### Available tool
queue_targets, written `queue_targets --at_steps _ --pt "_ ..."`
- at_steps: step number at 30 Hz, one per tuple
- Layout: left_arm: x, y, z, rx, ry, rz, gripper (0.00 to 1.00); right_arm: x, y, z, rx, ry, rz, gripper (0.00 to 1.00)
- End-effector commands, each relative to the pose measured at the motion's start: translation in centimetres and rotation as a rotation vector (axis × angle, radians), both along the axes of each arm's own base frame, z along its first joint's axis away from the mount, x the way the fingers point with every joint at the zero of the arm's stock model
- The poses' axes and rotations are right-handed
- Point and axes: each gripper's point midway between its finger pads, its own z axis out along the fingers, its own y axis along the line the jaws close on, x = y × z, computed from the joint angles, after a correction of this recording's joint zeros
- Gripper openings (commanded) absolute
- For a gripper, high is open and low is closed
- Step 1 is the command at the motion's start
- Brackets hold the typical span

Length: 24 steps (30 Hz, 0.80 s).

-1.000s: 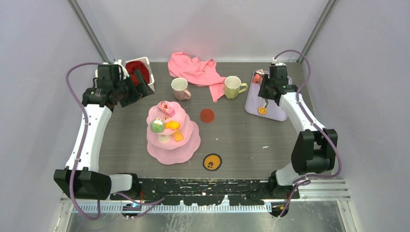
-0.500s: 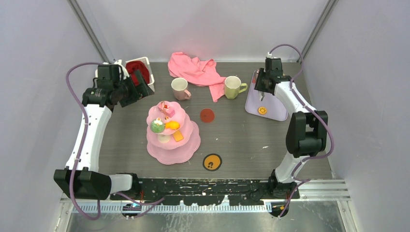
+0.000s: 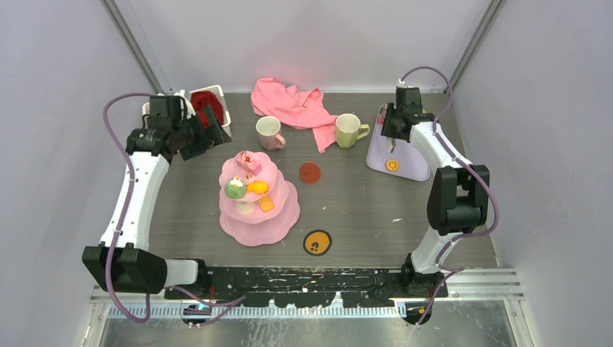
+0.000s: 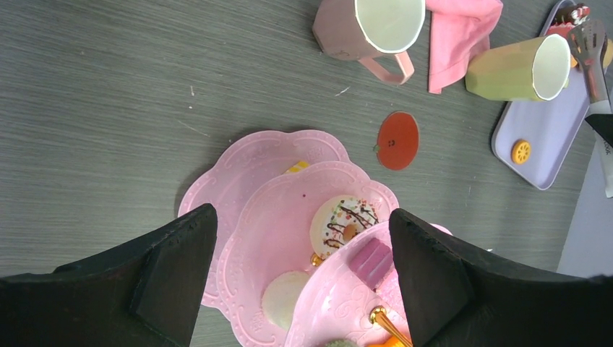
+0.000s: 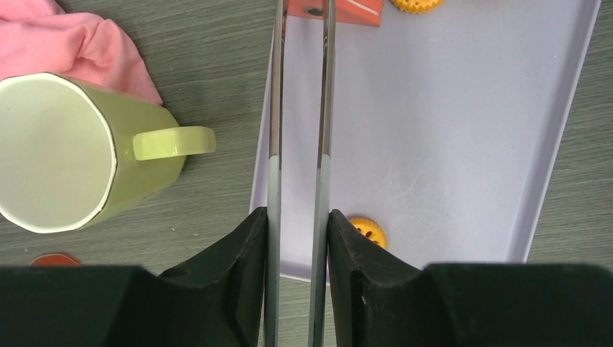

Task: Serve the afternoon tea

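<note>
Right arm swung back to the tray's (image 3: 413,168) far end
Right gripper (image 5: 298,217) clamps tongs (image 5: 275,108), tips now by the red pastry (image 4: 571,13), upper right. Left gripper (image 4: 298,217) open, idle. Stand (image 3: 259,217), centre-left, likely gets it next.

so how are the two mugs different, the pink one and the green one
Colour: the pink mug is pale pink, the green mug yellow-green. Handle: the pink mug's points toward the near right, the green mug's toward the lilac tray. Place: the pink mug stands left of the hanging tip of the pink cloth, the green mug right of it. Both stand upright and look empty.
</note>
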Motion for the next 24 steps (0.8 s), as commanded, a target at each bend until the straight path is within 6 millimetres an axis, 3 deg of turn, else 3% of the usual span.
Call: queue_targets --at_steps 1,12,24 --pt "0.6 -0.1 1.8 -0.002 -0.062 -0.016 0.88 0.9 -0.2 3.4 -0.018 -0.092 0.001 0.01" --pt "0.5 -0.1 1.7 -0.004 -0.065 -0.018 0.88 0.0 -0.8 4.6 -0.039 -0.112 -0.017 0.01" --pt "0.4 -0.2 2.2 -0.009 -0.074 -0.019 0.88 -0.3 -0.5 4.5 -0.026 -0.115 -0.007 0.01"
